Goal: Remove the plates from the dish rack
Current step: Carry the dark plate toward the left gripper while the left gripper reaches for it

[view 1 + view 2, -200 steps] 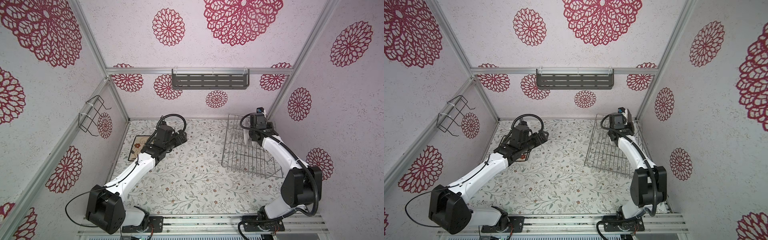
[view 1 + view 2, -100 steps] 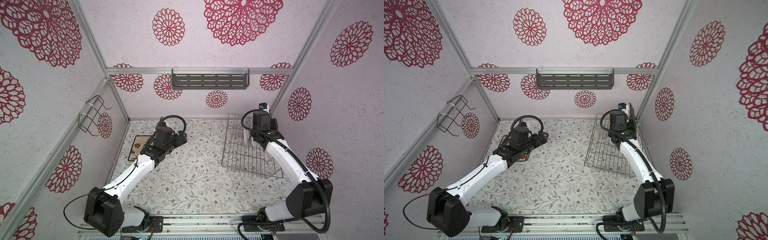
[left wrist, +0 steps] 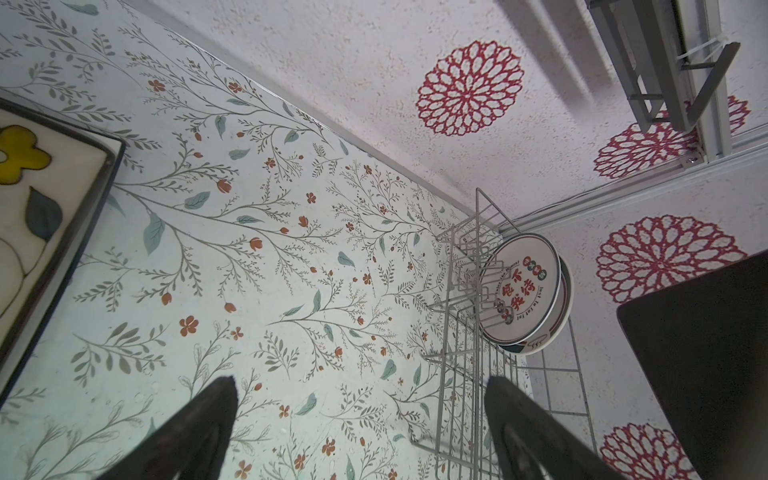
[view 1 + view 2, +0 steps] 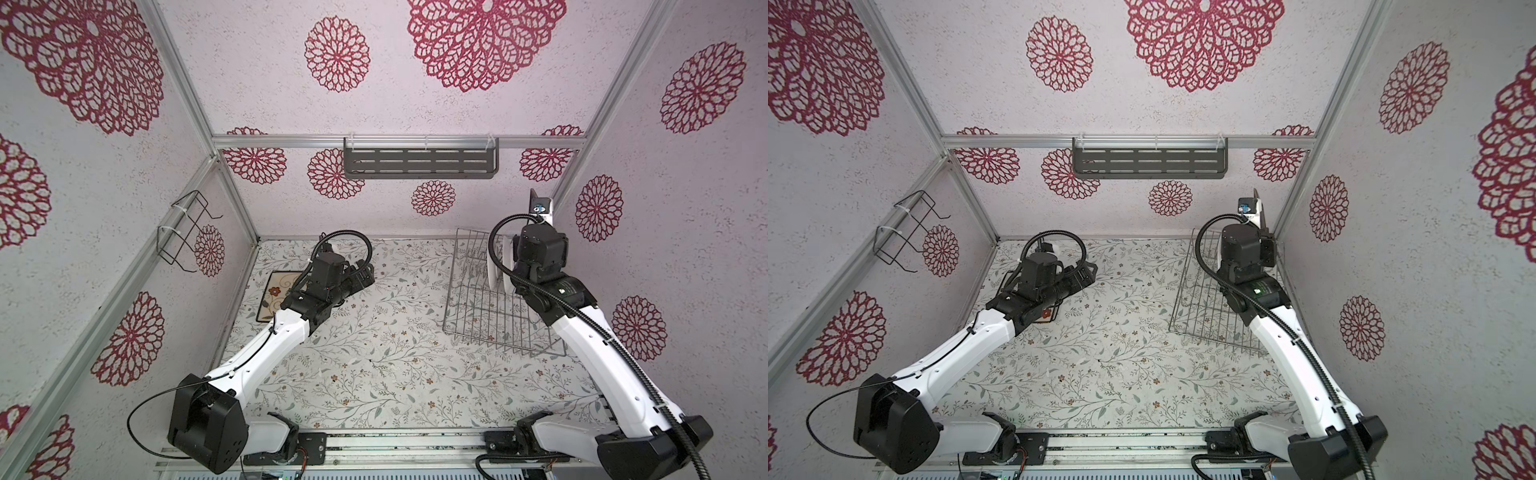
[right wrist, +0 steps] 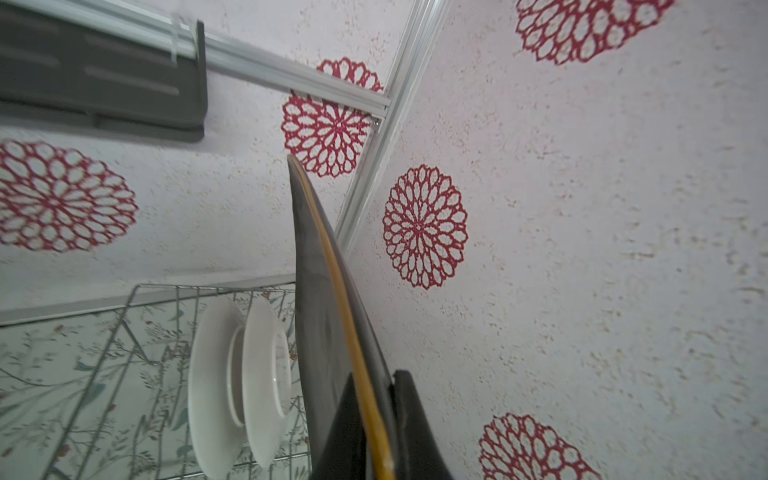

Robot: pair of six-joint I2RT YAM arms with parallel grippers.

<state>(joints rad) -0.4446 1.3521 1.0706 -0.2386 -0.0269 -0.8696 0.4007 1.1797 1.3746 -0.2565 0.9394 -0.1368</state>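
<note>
The right gripper (image 5: 376,388) pinches the black plate (image 5: 316,270) by its rim, fingers pressed onto both faces. The plate is seen edge-on, held above the far end of the dish rack (image 4: 490,316) at the far right corner of the table (image 4: 395,353). In both top views the wrist hides those fingers and most of the plate.

Two round white plates (image 3: 519,291) stand upright in the rack, overlapping; their red characters show only in the left wrist view.

The left gripper (image 3: 357,436) is spread wide and holds nothing, near the table's left edge. The flowered plate (image 4: 276,291) lies flat there, partly covered by the arm.
</note>
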